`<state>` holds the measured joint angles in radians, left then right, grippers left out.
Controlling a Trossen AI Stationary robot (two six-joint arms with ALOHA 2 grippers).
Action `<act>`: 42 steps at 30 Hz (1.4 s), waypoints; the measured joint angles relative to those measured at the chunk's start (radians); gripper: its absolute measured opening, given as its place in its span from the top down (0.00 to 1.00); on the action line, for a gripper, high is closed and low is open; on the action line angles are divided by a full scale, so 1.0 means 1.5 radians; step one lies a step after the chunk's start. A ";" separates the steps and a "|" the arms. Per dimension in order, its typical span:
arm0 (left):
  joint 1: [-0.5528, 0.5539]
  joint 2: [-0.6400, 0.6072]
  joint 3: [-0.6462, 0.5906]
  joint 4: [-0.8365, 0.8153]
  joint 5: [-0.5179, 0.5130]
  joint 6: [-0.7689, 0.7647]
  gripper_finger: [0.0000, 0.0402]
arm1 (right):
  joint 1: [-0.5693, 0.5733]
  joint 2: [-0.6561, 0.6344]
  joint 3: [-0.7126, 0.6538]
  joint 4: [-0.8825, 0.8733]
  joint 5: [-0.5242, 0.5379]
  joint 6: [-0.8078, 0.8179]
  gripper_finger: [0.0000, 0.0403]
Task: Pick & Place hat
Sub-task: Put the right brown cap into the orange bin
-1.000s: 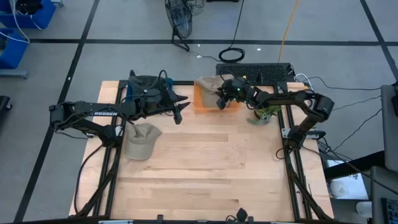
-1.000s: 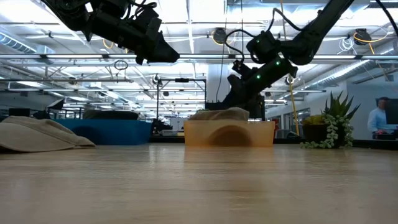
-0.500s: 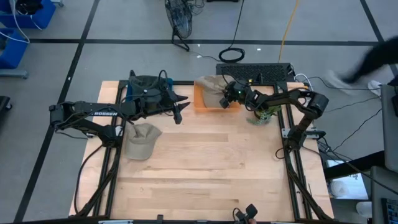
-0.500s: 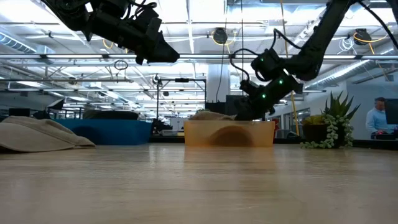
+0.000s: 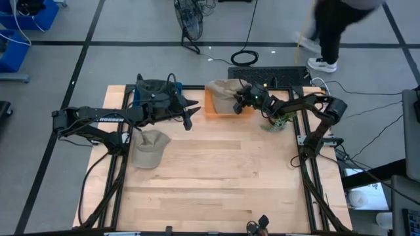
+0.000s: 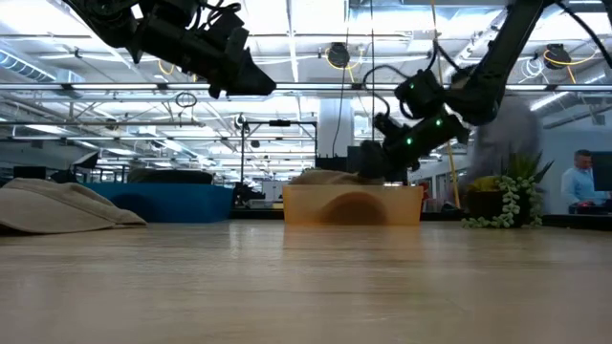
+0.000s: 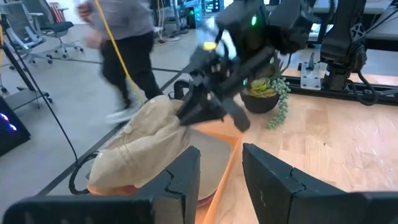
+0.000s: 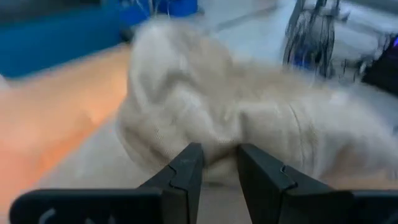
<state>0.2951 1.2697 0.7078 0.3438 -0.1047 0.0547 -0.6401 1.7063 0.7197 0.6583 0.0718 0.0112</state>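
Note:
A beige hat (image 5: 222, 90) lies crumpled in an orange bin (image 5: 213, 109) at the table's far edge. My right gripper (image 8: 217, 155) is low at this hat's crown (image 8: 211, 99), slightly open, with the cloth just ahead of its fingertips. In the left wrist view it comes slanting down at the hat's side (image 7: 146, 134). My left gripper (image 5: 190, 118) hangs open and empty above the table, left of the bin. A second beige hat (image 5: 149, 145) rests on the table at the left. My right gripper's fingertips (image 8: 189, 155) stand right at a bulge of the hat's crown (image 8: 217, 134), coming slanting down from the table's right. I cannot tell whether they touch the cloth. The hat lies in the bin.
A blue bin (image 5: 154, 88) holding a dark thing stands at the far left. A potted plant (image 5: 279, 121) sits right of the orange bin, under my right arm. A keyboard (image 5: 269, 75) lies behind the table, and a person (image 5: 335, 26) walks past there. Bare wood fills the near half.
My right gripper has sunk toward the hat in the orange bin and tipped up a little, with its gap unchanged. The hat has stayed in the bin. A person has walked across behind the table.

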 joint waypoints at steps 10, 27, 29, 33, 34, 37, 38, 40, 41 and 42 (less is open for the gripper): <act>0.001 0.000 0.000 -0.023 0.000 -0.003 0.69 | 0.014 -0.106 0.002 -0.075 -0.060 -0.004 0.77; -0.001 0.000 0.000 0.037 0.001 -0.005 0.69 | 0.003 0.043 0.006 -0.061 -0.081 0.067 0.77; 0.000 0.000 0.000 0.038 0.001 0.003 0.69 | 0.001 0.057 0.006 -0.063 -0.083 0.065 0.77; 0.002 0.000 0.000 0.037 0.000 0.014 0.69 | -0.001 0.063 0.005 -0.085 -0.084 0.069 0.77; 0.004 0.000 0.000 0.036 0.000 0.014 0.69 | -0.001 0.063 0.005 -0.085 -0.084 0.070 0.77; 0.006 0.000 0.000 0.033 0.000 0.014 0.69 | -0.001 0.063 0.005 -0.089 -0.084 0.070 0.77; 0.006 0.000 0.000 0.033 0.000 0.014 0.69 | -0.001 0.063 0.005 -0.089 -0.084 0.070 0.77; 0.006 0.000 0.000 0.033 0.001 0.013 0.69 | -0.001 0.063 0.004 -0.082 -0.084 0.068 0.77; 0.006 0.000 0.000 0.031 0.001 0.013 0.69 | -0.001 0.060 0.004 -0.075 -0.084 0.067 0.77; 0.006 0.000 0.000 0.029 0.001 0.013 0.69 | -0.001 0.054 0.004 -0.072 -0.085 0.066 0.77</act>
<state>0.3046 1.2697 0.7078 0.3877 -0.1036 0.0746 -0.6415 1.7872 0.7261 0.5503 -0.0553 0.1109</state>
